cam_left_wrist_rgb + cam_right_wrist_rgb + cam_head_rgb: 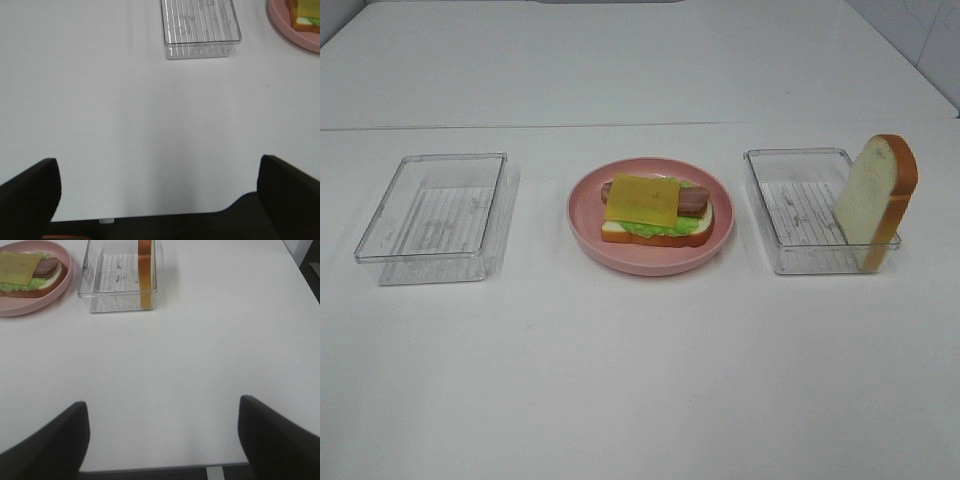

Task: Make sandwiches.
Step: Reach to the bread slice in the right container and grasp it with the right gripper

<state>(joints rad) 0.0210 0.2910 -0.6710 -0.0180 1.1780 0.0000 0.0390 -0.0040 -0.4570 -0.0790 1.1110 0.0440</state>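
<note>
On the pink plate sits our half-made sandwich. Its top bread slice leans in the right box; it looks light and squishy, so we pinch its crust edges. Both hands are wide open, holding nothing.

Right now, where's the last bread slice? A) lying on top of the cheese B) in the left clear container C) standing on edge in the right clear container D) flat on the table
C: the bread slice stands upright against the far-right wall of the right clear container, while the cheese on the pink plate is uncovered and the left clear container holds nothing.
</note>
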